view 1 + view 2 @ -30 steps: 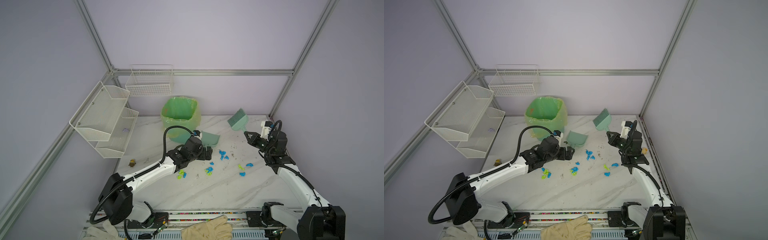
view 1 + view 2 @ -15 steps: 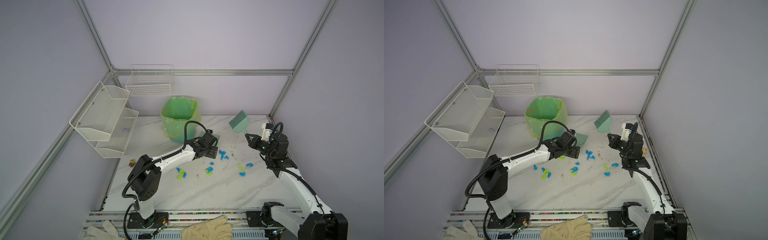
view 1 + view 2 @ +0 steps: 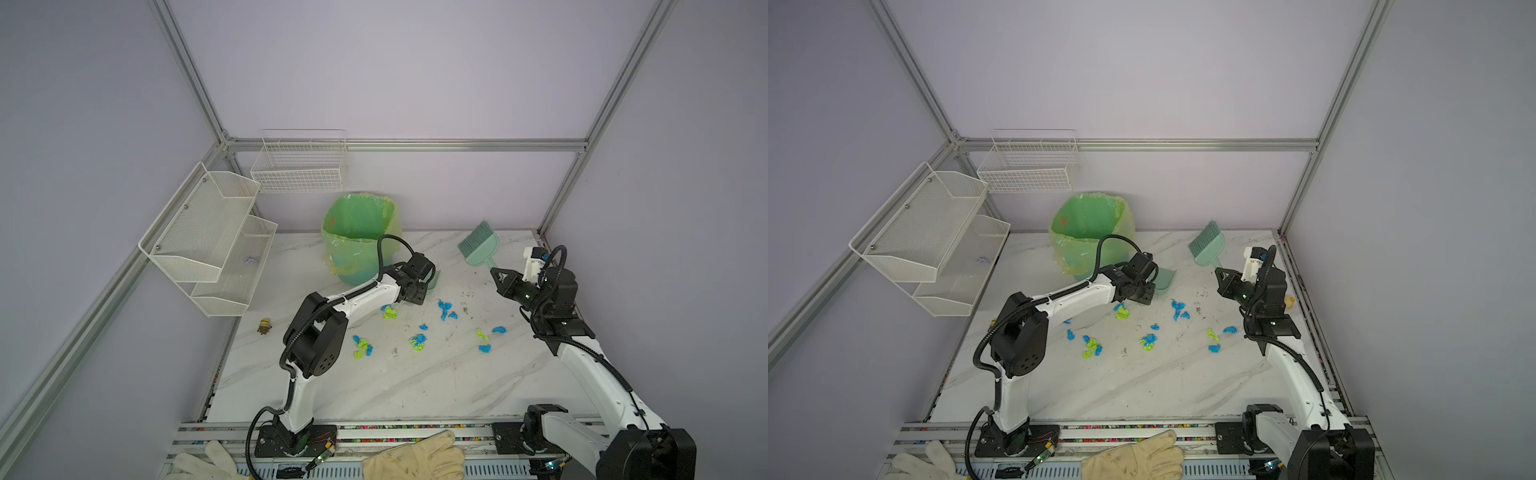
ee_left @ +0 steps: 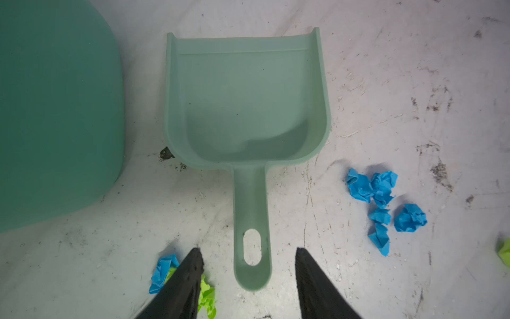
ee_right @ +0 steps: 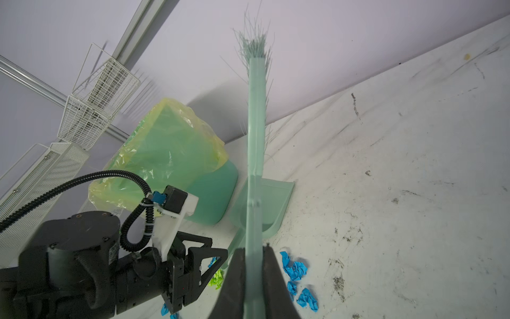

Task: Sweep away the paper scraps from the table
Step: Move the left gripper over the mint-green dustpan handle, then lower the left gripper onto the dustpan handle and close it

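Observation:
Blue and lime-green paper scraps (image 3: 417, 343) (image 3: 1148, 340) (image 4: 380, 190) (image 5: 295, 269) lie scattered over the middle of the white marble table (image 3: 415, 386). A pale green dustpan (image 4: 245, 105) (image 3: 1165, 278) lies flat beside the bin. My left gripper (image 4: 247, 252) (image 3: 417, 291) (image 3: 1144, 293) is open. Its jaws straddle the end of the dustpan's handle, with a gap on each side. My right gripper (image 5: 253, 248) (image 3: 498, 276) (image 3: 1223, 276) is shut on the handle of a green brush (image 3: 478, 245) (image 3: 1206, 245) (image 5: 256, 124), held above the table with its bristles pointing at the back wall.
A green bin with a yellowish liner (image 3: 359, 232) (image 3: 1088, 230) stands at the back, close to the dustpan. A small yellow toy figure (image 3: 264, 326) sits at the table's left edge. White wire shelves (image 3: 208, 232) and a wire basket (image 3: 299, 166) hang on the walls. Work gloves (image 3: 415, 459) lie on the front rail.
My left arm has reached farther back to the dustpan, its elbow folding in, and its jaws have narrowed around the handle. The right arm and the brush have barely moved.

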